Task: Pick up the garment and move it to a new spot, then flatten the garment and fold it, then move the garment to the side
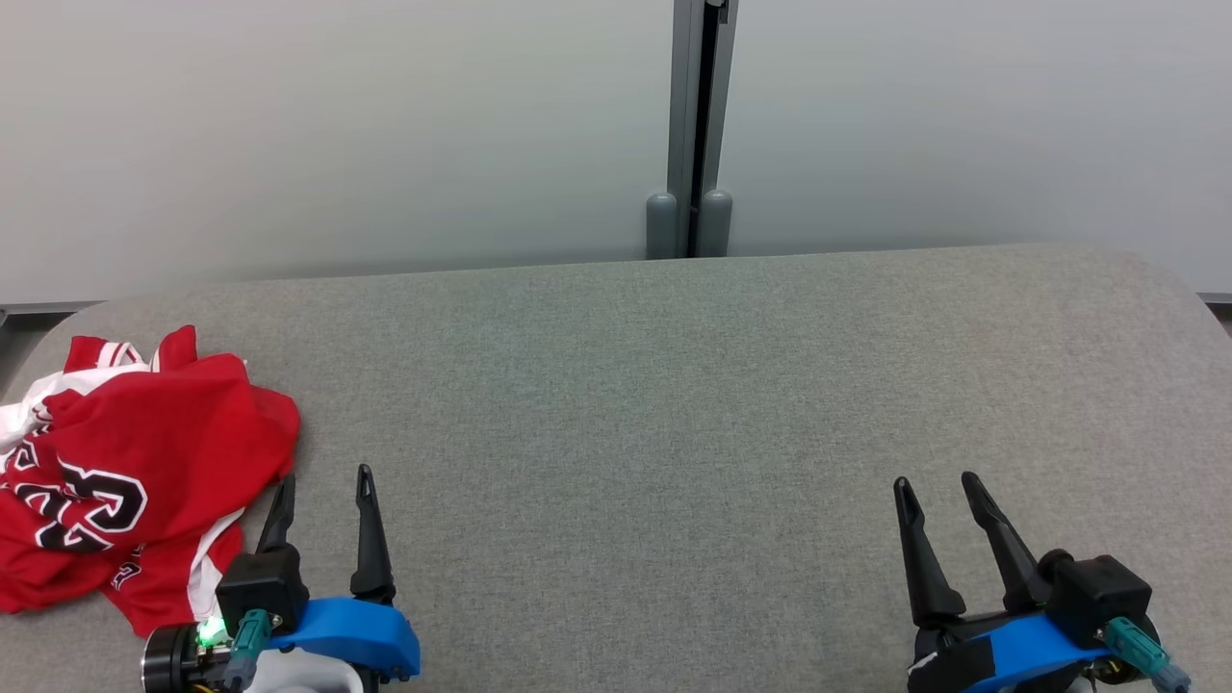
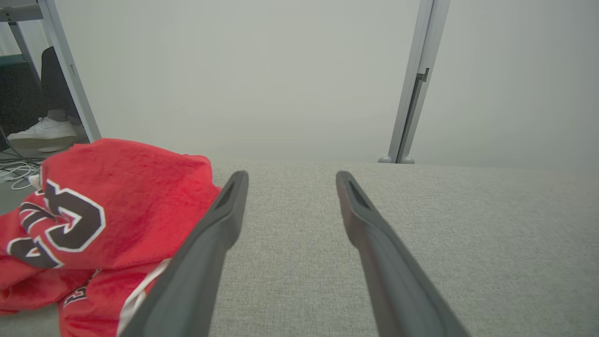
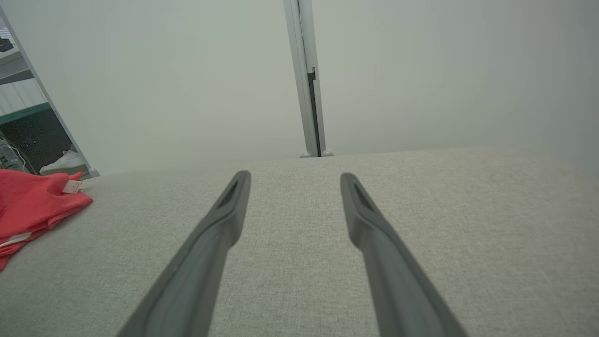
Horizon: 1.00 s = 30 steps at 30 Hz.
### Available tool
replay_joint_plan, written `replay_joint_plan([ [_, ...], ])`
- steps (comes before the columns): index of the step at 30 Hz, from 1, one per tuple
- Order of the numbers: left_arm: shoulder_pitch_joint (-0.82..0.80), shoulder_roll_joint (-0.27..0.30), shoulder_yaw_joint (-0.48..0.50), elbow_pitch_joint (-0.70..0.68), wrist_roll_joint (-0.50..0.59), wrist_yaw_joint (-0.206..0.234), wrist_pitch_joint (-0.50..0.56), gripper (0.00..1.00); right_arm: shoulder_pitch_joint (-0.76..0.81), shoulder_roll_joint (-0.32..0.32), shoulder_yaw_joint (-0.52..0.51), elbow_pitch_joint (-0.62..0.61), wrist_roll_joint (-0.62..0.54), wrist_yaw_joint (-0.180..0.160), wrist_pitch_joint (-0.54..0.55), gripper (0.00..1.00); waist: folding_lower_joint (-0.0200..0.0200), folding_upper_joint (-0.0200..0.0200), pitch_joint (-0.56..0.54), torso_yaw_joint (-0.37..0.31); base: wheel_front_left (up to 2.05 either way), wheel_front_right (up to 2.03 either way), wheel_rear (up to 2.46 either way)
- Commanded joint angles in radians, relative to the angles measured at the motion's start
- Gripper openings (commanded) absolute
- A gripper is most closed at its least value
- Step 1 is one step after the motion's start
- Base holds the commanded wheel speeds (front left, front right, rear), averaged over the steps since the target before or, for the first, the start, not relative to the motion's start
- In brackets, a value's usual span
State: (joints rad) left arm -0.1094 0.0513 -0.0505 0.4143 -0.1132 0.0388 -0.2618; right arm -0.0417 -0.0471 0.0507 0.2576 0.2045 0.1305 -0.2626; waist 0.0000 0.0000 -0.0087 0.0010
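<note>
The garment (image 1: pixel 135 472) is a red jersey with white trim and black-and-white lettering, lying crumpled at the left end of the grey padded table (image 1: pixel 674 404). In the left wrist view the garment (image 2: pixel 107 206) bunches up just left of my fingers. My left gripper (image 1: pixel 325 481) stands open right beside its near right edge, with nothing between the fingers. Far off at the lower right, my right gripper (image 1: pixel 936 483) is open over bare table. The right wrist view catches the garment (image 3: pixel 32 206) at its left edge.
A pale partition wall runs behind the table, with a grey metal post (image 1: pixel 698 125) at its middle. A person's white shoe (image 2: pixel 44 133) and some cables (image 2: pixel 14 173) are on the floor past the table's left end. The table (image 3: pixel 421 210) stretches right of the garment.
</note>
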Motion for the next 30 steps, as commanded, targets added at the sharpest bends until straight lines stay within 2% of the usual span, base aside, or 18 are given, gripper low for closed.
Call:
replay_joint_plan([
  [1,-0.013,0.003,-0.003,0.002,-0.004,0.003,-0.005,1.0,0.005,-0.006,0.0,0.003,-0.001,0.0,-0.003,1.0,0.0,0.0,0.001,0.0,0.0,0.0,0.0],
  [15,-0.019,0.013,-0.007,0.002,-0.007,0.014,-0.005,1.0,0.007,-0.006,-0.003,0.009,-0.006,0.0,-0.003,1.0,0.0,0.0,0.005,0.028,0.0,0.0,0.0],
  [30,-0.006,0.039,0.01,-0.034,-0.015,0.035,-0.004,1.0,0.01,-0.006,0.002,0.004,0.003,0.0,-0.002,1.0,0.0,0.0,0.013,0.158,0.0,0.0,0.0],
])
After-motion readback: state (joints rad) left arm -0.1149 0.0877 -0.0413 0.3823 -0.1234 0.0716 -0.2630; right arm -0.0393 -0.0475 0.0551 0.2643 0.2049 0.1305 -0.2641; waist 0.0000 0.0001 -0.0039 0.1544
